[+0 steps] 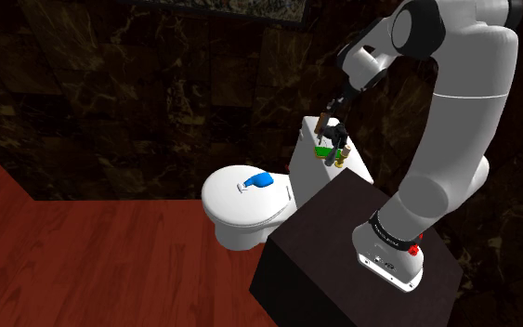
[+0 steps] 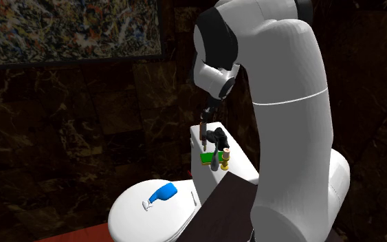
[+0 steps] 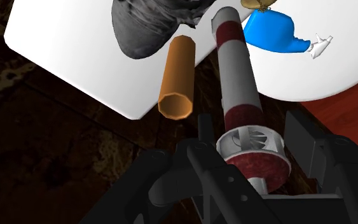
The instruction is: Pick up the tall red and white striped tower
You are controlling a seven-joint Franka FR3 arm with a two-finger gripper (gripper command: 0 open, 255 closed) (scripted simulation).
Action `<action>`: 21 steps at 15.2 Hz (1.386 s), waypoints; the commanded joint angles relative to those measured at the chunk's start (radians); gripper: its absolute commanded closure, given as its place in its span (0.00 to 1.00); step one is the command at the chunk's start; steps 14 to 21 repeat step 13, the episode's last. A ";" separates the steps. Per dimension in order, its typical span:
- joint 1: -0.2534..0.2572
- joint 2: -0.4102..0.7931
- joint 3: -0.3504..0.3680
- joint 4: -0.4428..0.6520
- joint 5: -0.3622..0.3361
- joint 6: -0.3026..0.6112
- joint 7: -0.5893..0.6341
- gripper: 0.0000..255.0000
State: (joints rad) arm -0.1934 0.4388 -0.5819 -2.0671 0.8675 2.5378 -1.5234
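The tall red and white striped tower (image 3: 238, 70) stands between my gripper's (image 3: 254, 141) two black fingers, which clasp its railed top from both sides. Its shaft runs away from the hand toward the white toilet tank's top (image 3: 69, 51). In the shoulder view the gripper (image 1: 334, 141) hangs straight down over the tank (image 1: 307, 172). It is also over the tank in the second exterior view (image 2: 216, 152). Whether the tower's base still touches the tank is hidden.
An orange cylinder (image 3: 177, 76) and a grey lumpy object (image 3: 149, 25) stand close beside the tower. A green item (image 2: 205, 159) and a gold piece (image 2: 225, 159) share the tank top. A blue spray bottle (image 1: 257, 179) lies on the toilet lid (image 1: 236, 206). Dark walls stand behind.
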 commanded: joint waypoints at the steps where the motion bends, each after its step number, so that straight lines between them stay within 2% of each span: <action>1: 0.011 -0.019 -0.015 -0.001 -0.026 -0.012 0.021 1.00; 11: 0.066 -0.119 -0.088 0.001 -0.162 -0.078 0.133 1.00; 21: 0.067 -0.120 -0.089 0.001 -0.164 -0.079 0.134 1.00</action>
